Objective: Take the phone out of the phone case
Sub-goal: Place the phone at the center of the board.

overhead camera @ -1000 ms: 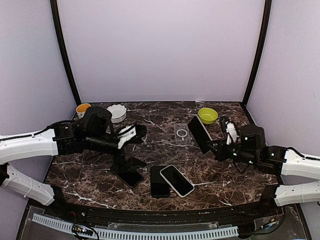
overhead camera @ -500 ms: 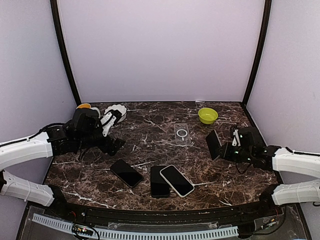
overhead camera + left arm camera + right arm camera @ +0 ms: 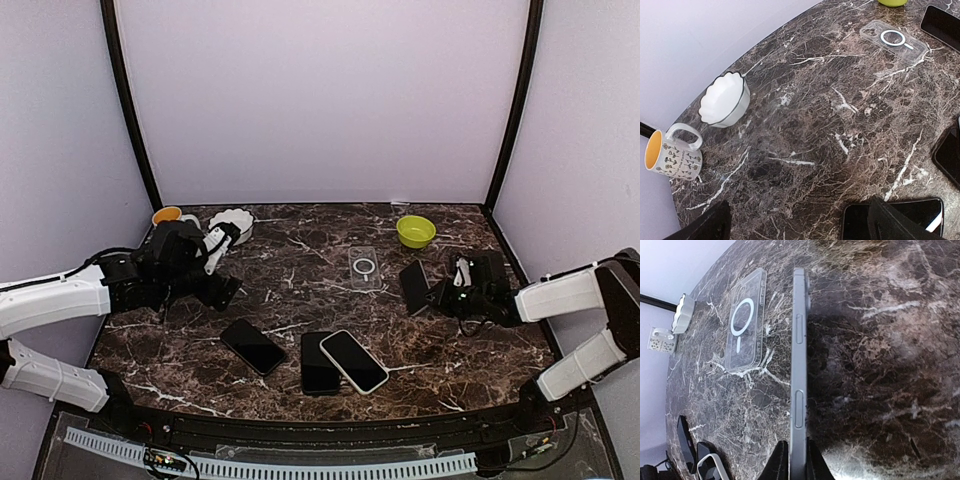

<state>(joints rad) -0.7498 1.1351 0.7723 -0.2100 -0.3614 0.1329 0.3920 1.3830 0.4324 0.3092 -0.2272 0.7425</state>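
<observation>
My right gripper [image 3: 438, 294] is opening around the bottom end of a dark phone [image 3: 413, 285], which is on edge, low over the table. The right wrist view shows the phone's grey side with its buttons [image 3: 798, 360] between my two fingertips [image 3: 779, 460]. The empty clear phone case [image 3: 365, 267] with a white ring lies flat just left of the phone, also in the right wrist view [image 3: 744, 322] and the left wrist view [image 3: 894, 41]. My left gripper [image 3: 221, 268] is open and empty over the table's left side.
Three phones lie near the front: a dark one [image 3: 253, 346], another dark one [image 3: 318, 362] and a white-edged one [image 3: 352, 361]. A white bowl [image 3: 232, 222] and a mug [image 3: 165, 216] stand back left. A green bowl [image 3: 415, 231] stands back right.
My right gripper has lowered the phone from raised to near the table. My left arm has pulled back left, away from the table's middle.
</observation>
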